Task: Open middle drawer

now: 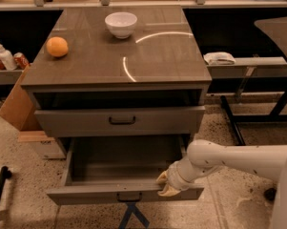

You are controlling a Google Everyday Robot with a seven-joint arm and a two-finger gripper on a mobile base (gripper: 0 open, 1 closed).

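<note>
The hand point(166, 185) touches the front rim of the pulled-out middle drawer point(86, 195).

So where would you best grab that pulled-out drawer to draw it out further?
The middle drawer offers two holds. One is the black bar handle at the centre of its flat front, hooked from the front. The other is the top edge of the front panel, taken from above, since the inside is open. The gripper sits at that edge, to the right of the handle in the camera view.
</note>
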